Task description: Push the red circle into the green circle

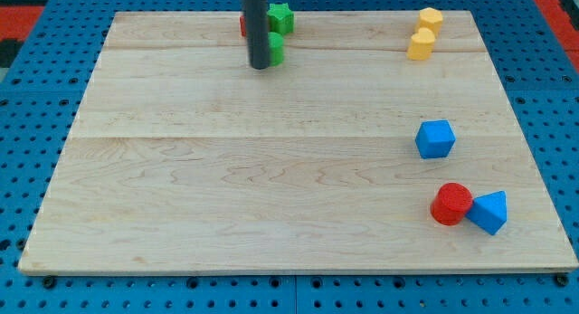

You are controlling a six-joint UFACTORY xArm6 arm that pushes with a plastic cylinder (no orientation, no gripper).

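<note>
The single camera view shows a pale wooden board (pixel 271 169) on blue pegboard. My tip (pixel 260 67), a bare dark rod that grasps nothing, rests near the top edge, left of centre, touching the green circle (pixel 276 49). A green star (pixel 282 19) and a partly hidden red block (pixel 242 25) sit just behind. The red circle (pixel 450 204) lies well apart, near the bottom right corner, touching a blue triangular block (pixel 489 212). A blue cube (pixel 435 138) sits above it; two yellow blocks (pixel 423 33) occupy the top right corner. Risk, as I judge it: the long diagonal push could let the round block roll off my tip, or my departure could knock the green circle away.
</note>
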